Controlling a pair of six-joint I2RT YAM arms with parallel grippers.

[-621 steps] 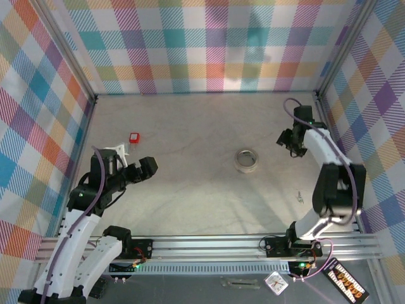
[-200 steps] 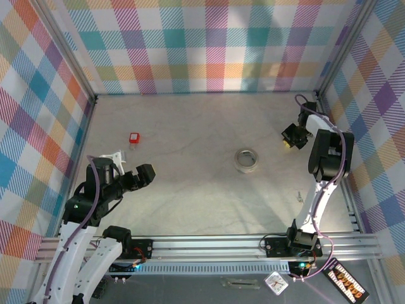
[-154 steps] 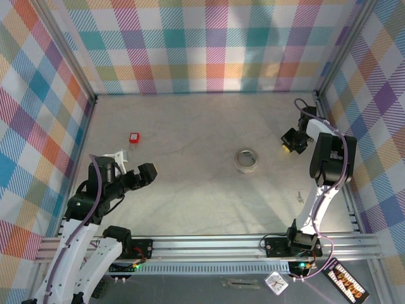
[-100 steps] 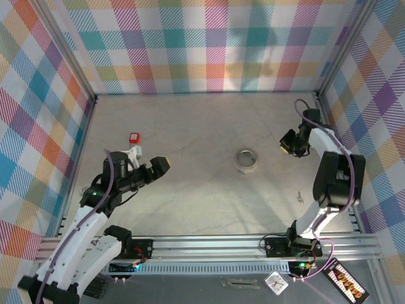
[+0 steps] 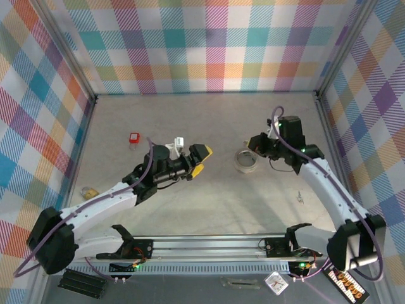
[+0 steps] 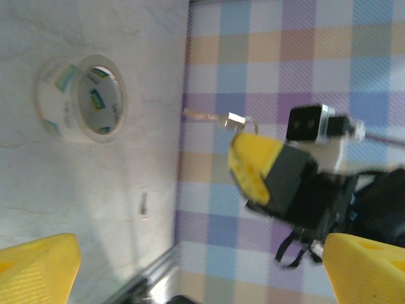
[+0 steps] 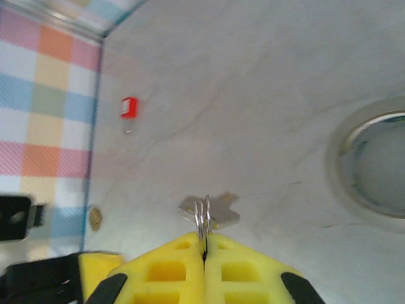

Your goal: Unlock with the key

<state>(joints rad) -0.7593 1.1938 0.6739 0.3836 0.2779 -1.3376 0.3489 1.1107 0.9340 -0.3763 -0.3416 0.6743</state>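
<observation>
Broadly, the table [image 5: 209, 120] is a pale slab. Plaid walls [image 5: 215, 44] hem it in along the top, left and right of the overhead frame, and an aluminium rail [image 5: 209, 244] runs along the bottom. The widest bare stretch lies across the upper half, and another bare band runs along the lower middle in front of the rail. A tape roll [image 5: 245, 159] sits right of centre. A small red-capped item [image 5: 133, 137] lies left of centre, well apart from everything else. The padlock [image 5: 88, 191] rests at the lower left, close to the foot of the left wall. A tiny metal piece [image 5: 299, 197] lies at the lower right, near the right arm. Both arms reach in toward the middle, so the space around the tape roll is the tightest. The left gripper [image 5: 201, 160] hovers just left of the roll with its yellow fingers spread wide. In its own wrist view the two tips sit in the bottom corners with nothing between them, and nothing is touched. The right gripper [image 7: 204, 244] is just above and to the right of the roll in the overhead frame, with its yellow fingers pressed together. They clamp the ring of the key [image 7: 209, 210], which sticks out from the tips over the table. In the left wrist view the same key shows centre frame against the plaid wall, jutting sideways from those closed fingers.
</observation>
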